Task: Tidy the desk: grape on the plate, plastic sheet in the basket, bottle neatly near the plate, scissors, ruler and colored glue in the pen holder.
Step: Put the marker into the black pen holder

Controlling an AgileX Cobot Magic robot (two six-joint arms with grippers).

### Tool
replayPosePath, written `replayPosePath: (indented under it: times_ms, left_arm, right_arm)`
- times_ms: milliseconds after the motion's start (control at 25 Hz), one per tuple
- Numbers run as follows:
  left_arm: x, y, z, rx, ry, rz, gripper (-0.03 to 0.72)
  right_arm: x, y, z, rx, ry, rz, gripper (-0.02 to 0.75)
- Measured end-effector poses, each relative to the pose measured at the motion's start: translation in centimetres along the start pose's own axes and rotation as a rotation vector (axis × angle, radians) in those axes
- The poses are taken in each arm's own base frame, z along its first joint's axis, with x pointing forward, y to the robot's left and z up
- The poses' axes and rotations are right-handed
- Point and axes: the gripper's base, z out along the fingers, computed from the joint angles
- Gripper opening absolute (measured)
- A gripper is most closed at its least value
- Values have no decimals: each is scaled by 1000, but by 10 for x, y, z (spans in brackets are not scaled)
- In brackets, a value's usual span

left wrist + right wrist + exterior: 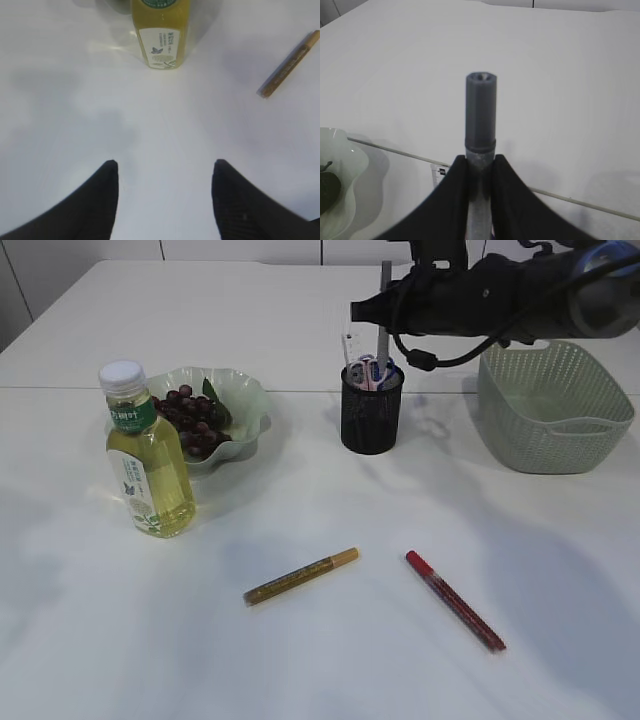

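Grapes (190,418) in plate (248,400)

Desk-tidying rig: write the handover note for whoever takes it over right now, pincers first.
Right pincer: shut on a grey glue pen, held upright above the black mesh pen holder.
Left pincer: open, empty, high over the table, facing the bottle.
Done: grapes on the green plate; bottle standing beside the plate; scissors and ruler in the holder.
Left: lower and release the grey pen; gold glue pen and red glue pen lie on the table.
Basket: whether the plastic sheet is inside cannot be told.
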Motion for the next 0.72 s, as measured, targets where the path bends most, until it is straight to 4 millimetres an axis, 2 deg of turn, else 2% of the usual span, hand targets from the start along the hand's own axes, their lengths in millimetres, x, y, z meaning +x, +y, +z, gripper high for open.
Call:
replayPosePath:
  times_ms: [160, 440, 640, 720]
  left_arm:
    - [0, 0, 0, 0, 4, 0, 434]
    - [1, 0, 0, -1, 14, 0, 434]
    - [1, 0, 0, -1, 14, 0, 434]
    - [1, 0, 0, -1, 14, 0, 434]
  right_arm:
    - [0, 4, 0, -8, 1, -6, 157]
    - [0, 5, 0, -9, 1, -8, 282]
    - [6, 7, -1, -32, 79, -11, 300]
    - [4, 9, -9, -56, 138, -18, 301]
